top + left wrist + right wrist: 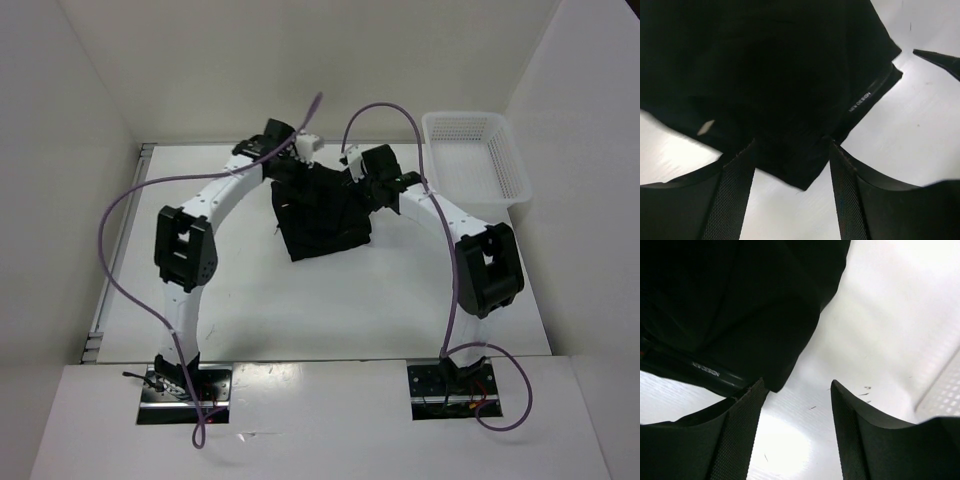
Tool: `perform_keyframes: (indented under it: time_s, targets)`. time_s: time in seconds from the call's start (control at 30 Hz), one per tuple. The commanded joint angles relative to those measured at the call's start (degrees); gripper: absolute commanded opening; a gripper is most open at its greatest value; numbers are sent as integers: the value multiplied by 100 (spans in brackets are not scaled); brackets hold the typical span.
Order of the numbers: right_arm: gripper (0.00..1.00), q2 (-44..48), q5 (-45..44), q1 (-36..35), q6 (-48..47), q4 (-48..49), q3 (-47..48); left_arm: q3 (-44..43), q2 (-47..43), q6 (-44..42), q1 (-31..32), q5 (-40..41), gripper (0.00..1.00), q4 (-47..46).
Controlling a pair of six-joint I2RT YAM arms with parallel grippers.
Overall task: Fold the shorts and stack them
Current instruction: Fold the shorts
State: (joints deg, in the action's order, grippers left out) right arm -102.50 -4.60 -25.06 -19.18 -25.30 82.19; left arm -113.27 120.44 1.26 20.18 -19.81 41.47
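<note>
The black shorts (322, 212) lie folded in a compact bundle at the far middle of the table. My left gripper (296, 163) hovers at their far left corner, open, its fingers (735, 195) just above a fabric corner (790, 125) with small pale lettering beside it. My right gripper (362, 172) is at their far right corner, open and empty; in its view the shorts (740, 305) fill the upper left, their edge by the left finger (740, 435). No fabric lies between either pair of fingers.
A white mesh basket (476, 158) stands at the far right of the table, close behind the right arm. White walls enclose the table on the left, back and right. Bare table (330, 300) lies in front of the shorts.
</note>
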Motion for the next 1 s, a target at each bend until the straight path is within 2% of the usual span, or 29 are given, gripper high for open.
perform_keyframes:
  time_s: [0.0,0.07,0.1,0.33,0.37,0.43,0.47,0.53,0.6,0.73,0.77,0.83,0.87,0.97]
  targets:
    - [62,142,608,289,-7,447,-168,-186,655,-126,135,57,67,343]
    - [64,142,969,440,-7,447,-361,-344,893,-126,135,109,68,344]
    - [66,142,1100,493,-7,447,-423,-345,945,-126,135,109,72,344]
    - [68,152,1796,546,159,728,-1046,-345,1174,-126,293,-127,70,344]
    - [68,99,1796,546,212,789,-1100,-345,1235,-126,293,-259,66,292]
    - [68,38,1796,546,213,842,-1170,-345,1236,-126,293,-452,51,291]
    - [68,37,1848,546,213,903,-1170,-345,1236,-126,293,-540,33,291]
    - [66,-25,1910,546,353,1018,-1310,-284,1236,-126,293,-611,18,291]
    - [61,-86,1910,546,676,1245,-1451,-283,1079,-126,163,-611,4,414]
    - [42,-191,1743,546,951,1589,-1697,-581,613,-126,-260,-875,0,878]
    - [29,-192,1743,546,951,1642,-1759,-582,377,-126,-400,-875,0,950]
    - [13,-244,1743,484,951,1642,-1759,-329,86,-126,-463,-875,0,1003]
    - [1,-244,1813,484,951,1642,-1812,-144,-159,-126,-524,-875,0,1003]
    - [0,-244,1892,432,951,1572,-1812,638,-293,-126,-524,-875,4,1257]
